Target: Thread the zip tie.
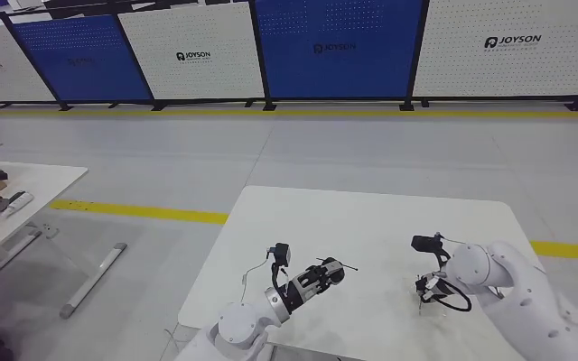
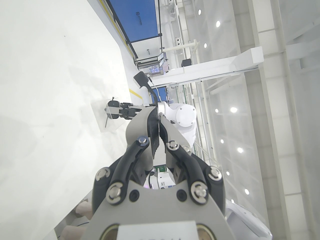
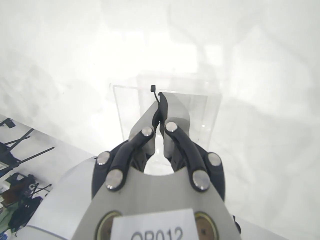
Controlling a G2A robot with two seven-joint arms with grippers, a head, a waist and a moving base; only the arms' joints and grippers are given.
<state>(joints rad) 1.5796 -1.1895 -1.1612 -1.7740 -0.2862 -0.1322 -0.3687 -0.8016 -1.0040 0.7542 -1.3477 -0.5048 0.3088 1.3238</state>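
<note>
My right gripper is shut on a black zip tie just below its square head, which pokes out past the fingertips. It hangs low over a clear acrylic plate on the white table. In the left wrist view that right gripper sits farther off, with the tie's tail hanging toward the plate. My left gripper is shut, held above the table at front left. In the top view a thin black strip sticks out sideways from the left gripper, well apart from the right gripper.
A second white table stands at the far left across the floor. Blue and white pegboard panels line the back behind a yellow floor line. Bare tabletop lies between and beyond the two arms.
</note>
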